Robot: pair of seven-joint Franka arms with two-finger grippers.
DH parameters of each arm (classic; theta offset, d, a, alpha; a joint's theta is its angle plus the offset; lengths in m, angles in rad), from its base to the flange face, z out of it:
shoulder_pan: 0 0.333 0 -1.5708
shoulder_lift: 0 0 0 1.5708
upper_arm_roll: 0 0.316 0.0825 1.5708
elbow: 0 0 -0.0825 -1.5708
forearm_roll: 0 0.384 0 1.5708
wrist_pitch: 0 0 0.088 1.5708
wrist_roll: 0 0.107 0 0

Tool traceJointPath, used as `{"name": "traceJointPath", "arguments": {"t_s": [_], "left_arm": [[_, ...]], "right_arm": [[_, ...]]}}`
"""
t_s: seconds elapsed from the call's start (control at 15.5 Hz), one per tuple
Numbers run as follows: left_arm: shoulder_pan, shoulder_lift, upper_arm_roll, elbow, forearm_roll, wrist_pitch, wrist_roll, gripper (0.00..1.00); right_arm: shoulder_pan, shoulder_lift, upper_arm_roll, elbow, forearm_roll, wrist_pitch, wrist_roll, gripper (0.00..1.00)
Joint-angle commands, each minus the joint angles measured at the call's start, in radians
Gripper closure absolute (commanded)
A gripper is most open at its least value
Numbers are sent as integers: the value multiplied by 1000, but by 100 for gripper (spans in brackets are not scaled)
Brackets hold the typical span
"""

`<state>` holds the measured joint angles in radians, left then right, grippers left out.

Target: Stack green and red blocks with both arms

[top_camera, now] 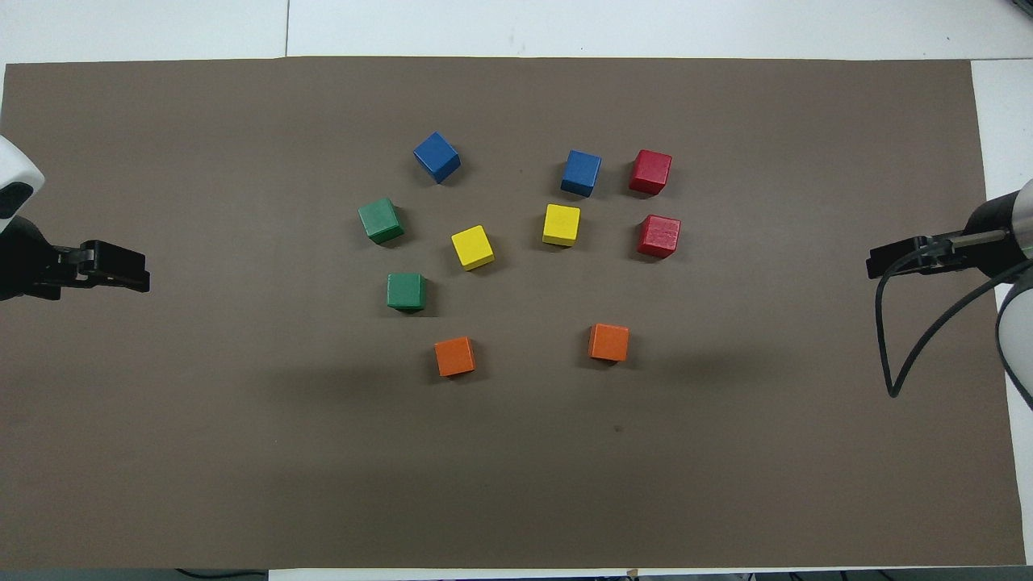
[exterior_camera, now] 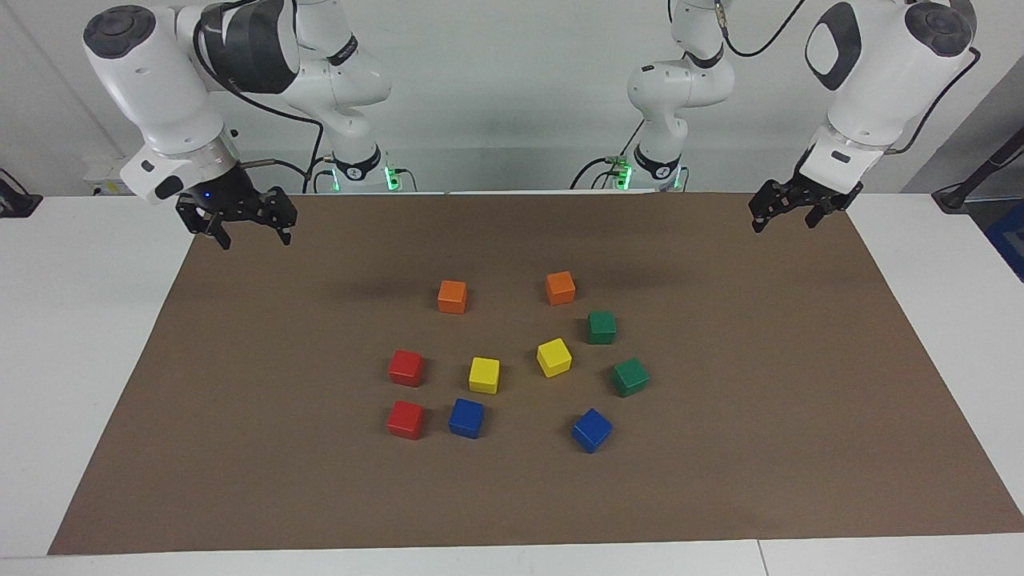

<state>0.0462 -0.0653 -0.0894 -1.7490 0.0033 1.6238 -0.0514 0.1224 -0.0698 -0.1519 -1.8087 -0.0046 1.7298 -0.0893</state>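
Note:
Two green blocks (exterior_camera: 602,326) (exterior_camera: 630,376) sit on the brown mat toward the left arm's end; in the overhead view they are one (top_camera: 406,291) nearer the robots and one (top_camera: 380,219) farther. Two red blocks (exterior_camera: 406,367) (exterior_camera: 406,419) sit toward the right arm's end, also seen from overhead (top_camera: 658,236) (top_camera: 650,171). All lie singly, none stacked. My left gripper (exterior_camera: 782,224) (top_camera: 137,273) hangs open and empty over the mat's edge at its own end. My right gripper (exterior_camera: 256,238) (top_camera: 880,265) hangs open and empty over the mat's edge at its end.
Between the red and green blocks lie two yellow cubes (exterior_camera: 484,374) (exterior_camera: 554,357). Two orange cubes (exterior_camera: 452,296) (exterior_camera: 560,287) lie nearer the robots, two blue cubes (exterior_camera: 466,418) (exterior_camera: 591,430) farther. The brown mat (exterior_camera: 240,448) covers most of the white table.

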Motion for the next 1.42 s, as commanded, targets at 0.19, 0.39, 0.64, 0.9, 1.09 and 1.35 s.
{"name": "traceJointPath", "arguments": {"t_s": [0.19,0.39,0.64,0.9,1.09,1.35], "left_arm": [[12,-14,-6,-10,-3,-4,7,0],[12,-14,-4,-10,-3,-4,7,0],[12,-14,-6,-10,-3,-4,7,0],[12,-14,-6,-10,-3,-4,7,0],[12,-14,-6,-10,-3,-4,7,0],[-2,-14,-7,-9,-3,-1,4,0]], "right_arm": [[-6,-22,8,-18,3,-6,16,0],[-6,-22,8,-18,3,-6,16,0],[-6,-22,8,-18,3,-6,14,0],[-6,-22,8,-18,3,-1,16,0],[-6,-22,8,-18,3,10,17,0],[34,-16,17,0,2,43,19,0]]}}
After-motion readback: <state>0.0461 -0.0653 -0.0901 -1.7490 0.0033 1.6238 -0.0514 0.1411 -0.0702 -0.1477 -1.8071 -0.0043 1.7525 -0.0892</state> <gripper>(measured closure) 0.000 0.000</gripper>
